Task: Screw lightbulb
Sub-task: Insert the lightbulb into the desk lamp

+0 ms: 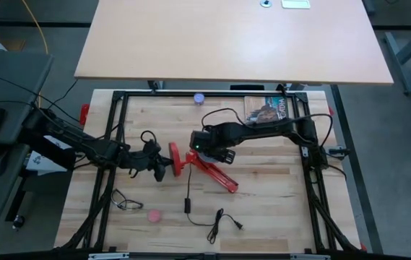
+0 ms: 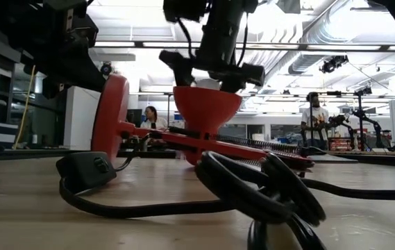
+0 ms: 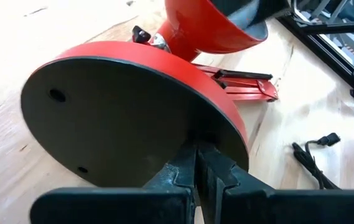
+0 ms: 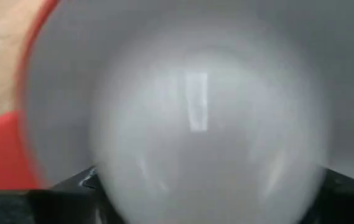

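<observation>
A red desk lamp lies on the wooden table, its round base [image 1: 176, 160] standing on edge and its jointed arm [image 1: 221, 177] flat on the table. Its cone shade [image 2: 207, 107] opens upward. My left gripper [image 1: 160, 169] is shut against the base's dark underside. My right gripper [image 1: 205, 148] hangs over the shade, open around the frosted white lightbulb [image 4: 208, 124], which sits inside the shade's white interior [image 4: 52, 81]. The bulb's screw base is hidden. My left gripper presses on the lamp's base [image 3: 217, 134] with its two closed fingers, both on the dark underside [image 3: 121, 118]. It comes slanting down from the table's left. The base stands on edge. My right gripper has the bulb's round glass [image 4: 208, 162] between its two open fingers [image 4: 71, 186], from above, pointing down into the shade. The bulb's lower end is hidden inside the shade.
The lamp's black cord with its switch [image 1: 188, 204] and plug [image 1: 228, 220] lies toward the near edge and looms in the low view [image 2: 253, 187]. A pink round thing [image 1: 154, 215] lies near it. A lavender round thing [image 1: 198, 97] and a printed box [image 1: 266, 108] lie at the far edge.
</observation>
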{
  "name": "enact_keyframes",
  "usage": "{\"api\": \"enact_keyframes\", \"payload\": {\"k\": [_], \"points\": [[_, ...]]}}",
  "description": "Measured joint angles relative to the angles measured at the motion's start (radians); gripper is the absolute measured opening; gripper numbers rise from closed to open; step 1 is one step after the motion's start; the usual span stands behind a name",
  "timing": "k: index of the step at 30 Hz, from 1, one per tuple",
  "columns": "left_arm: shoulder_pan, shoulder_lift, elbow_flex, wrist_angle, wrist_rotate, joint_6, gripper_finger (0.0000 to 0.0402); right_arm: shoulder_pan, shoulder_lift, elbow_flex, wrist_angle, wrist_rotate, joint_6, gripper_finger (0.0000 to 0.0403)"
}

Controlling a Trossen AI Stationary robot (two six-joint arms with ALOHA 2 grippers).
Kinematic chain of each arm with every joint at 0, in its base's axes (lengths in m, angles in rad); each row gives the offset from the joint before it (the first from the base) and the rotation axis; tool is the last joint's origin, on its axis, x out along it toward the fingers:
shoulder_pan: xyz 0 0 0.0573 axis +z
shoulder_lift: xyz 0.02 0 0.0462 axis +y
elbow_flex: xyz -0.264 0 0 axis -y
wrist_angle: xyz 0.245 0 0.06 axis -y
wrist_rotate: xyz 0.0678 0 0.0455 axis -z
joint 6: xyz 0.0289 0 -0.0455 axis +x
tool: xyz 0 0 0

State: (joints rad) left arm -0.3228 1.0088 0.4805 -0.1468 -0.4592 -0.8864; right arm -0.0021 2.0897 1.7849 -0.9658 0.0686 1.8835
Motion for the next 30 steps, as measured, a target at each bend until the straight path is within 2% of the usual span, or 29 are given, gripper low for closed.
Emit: {"api": "enact_keyframes", "payload": {"k": [5,8,14,30], "points": [[0.0,0.0,0.0,-0.003,0.0,-0.001,0.0,0.0,-0.002,-0.001,-0.013,-0.005,-0.025,0.0342],[0.0,0.0,0.0,-0.003,0.001,-0.001,0.0,-0.002,-0.002,-0.001,-0.017,-0.024,-0.025,0.0357],[-0.001,0.0,0.0,-0.004,0.005,0.0,0.0,0.001,-0.003,0.009,-0.019,-0.04,-0.067,0.0359],[-0.001,0.0,0.0,-0.004,0.006,0.0,0.0,0.004,-0.003,0.134,-0.166,-0.066,-0.339,0.036]]}}
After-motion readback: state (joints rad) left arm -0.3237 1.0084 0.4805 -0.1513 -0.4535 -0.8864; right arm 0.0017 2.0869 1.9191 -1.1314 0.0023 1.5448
